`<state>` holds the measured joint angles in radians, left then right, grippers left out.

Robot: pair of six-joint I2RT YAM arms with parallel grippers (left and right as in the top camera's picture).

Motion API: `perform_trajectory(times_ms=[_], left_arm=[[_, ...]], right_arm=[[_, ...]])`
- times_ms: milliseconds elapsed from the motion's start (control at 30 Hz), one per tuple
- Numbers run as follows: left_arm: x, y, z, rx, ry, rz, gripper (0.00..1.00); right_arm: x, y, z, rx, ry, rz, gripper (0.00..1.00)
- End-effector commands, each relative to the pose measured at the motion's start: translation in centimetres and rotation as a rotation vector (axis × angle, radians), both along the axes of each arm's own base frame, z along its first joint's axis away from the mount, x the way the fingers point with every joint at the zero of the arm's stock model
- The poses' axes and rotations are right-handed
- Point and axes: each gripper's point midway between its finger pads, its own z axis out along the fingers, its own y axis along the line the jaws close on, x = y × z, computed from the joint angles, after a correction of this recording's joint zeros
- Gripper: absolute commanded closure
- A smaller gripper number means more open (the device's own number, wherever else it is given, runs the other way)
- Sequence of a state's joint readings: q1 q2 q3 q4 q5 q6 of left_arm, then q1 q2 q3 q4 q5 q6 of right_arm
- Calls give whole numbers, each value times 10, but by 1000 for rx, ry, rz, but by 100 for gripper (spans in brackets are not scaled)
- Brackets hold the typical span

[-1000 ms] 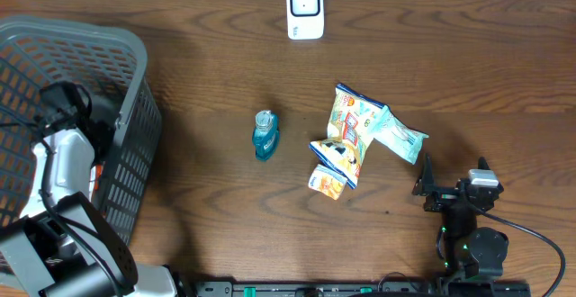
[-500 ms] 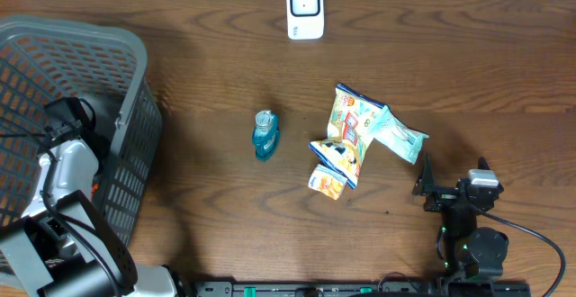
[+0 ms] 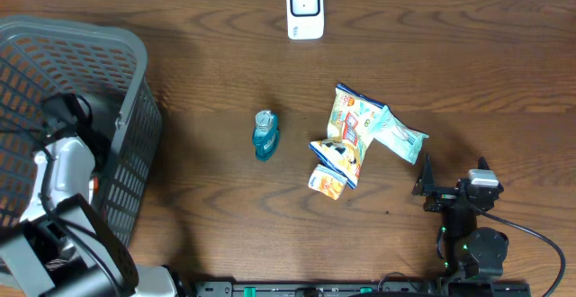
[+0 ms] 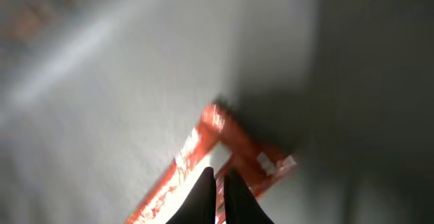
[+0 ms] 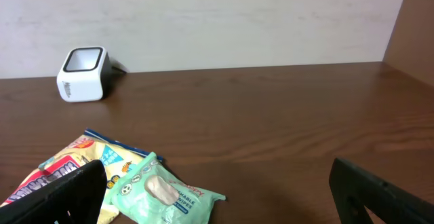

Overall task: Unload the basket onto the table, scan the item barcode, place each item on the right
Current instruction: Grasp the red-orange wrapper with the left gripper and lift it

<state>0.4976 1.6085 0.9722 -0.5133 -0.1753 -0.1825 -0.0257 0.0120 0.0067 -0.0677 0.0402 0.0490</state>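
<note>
Overhead evenly lit, sharp; soft shadow beside basket (image 3: 135, 72); left wrist dim, blurred; right wrist clear

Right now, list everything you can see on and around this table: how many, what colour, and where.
scanner: one, white, far edge of the table, centre
basket: one, grey mesh, left end of the table
orange packet: one, orange-red, inside the basket
bottle: one, blue, mid-table
snack bags: two or three, overlapping and hard to separate, yellow and blue, right of the bottle
wipes pack: one, pale green, against the bags' right side
table: one, dark brown wood
left gripper: one, black, down in the basket, shut but empty, over the orange packet
right gripper: one, black, open, near edge on the right
</note>
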Motion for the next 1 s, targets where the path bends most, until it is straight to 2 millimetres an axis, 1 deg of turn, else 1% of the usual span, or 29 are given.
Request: perform_trajectory(times_ms=[0,33,67,100,133,167,233,367,433,500,600,733,833,967], left_arm=[[27,15,63,87,-166,-6,93],[28,15,72,99,-189,-6,93],[28,15,79,107,-204,-6,89],[26,14,84,110,-210,-5,49],[22,12,85,106,-201,-6,17],[16,9,83,95,-179,-8,2],[5,3,72,71,-116,-30,2],[-19,-10,38,9,15,-49,2],[-34,-11,20,-5,87,-34,2],[-45,-12,5,-30,129,-23,2],[-58,-14,-13,-67,185,-6,2],[-70,-15,-29,-104,233,20,2],[-73,-16,-38,-136,247,52,2],[-74,-31,-59,-239,248,84,2]], right_arm=[[0,0,0,6,0,-1,1],[0,0,0,6,0,-1,1],[0,0,0,6,0,-1,1],[0,0,0,6,0,-1,1],[0,0,0,6,0,-1,1],[0,0,0,6,0,-1,1],[0,0,0,6,0,-1,1],[0,0,0,6,0,-1,1],[0,0,0,6,0,-1,1],[0,0,0,6,0,-1,1],[0,0,0,6,0,-1,1],[0,0,0,6,0,-1,1],[0,0,0,6,0,-1,1],[0,0,0,6,0,-1,1]])
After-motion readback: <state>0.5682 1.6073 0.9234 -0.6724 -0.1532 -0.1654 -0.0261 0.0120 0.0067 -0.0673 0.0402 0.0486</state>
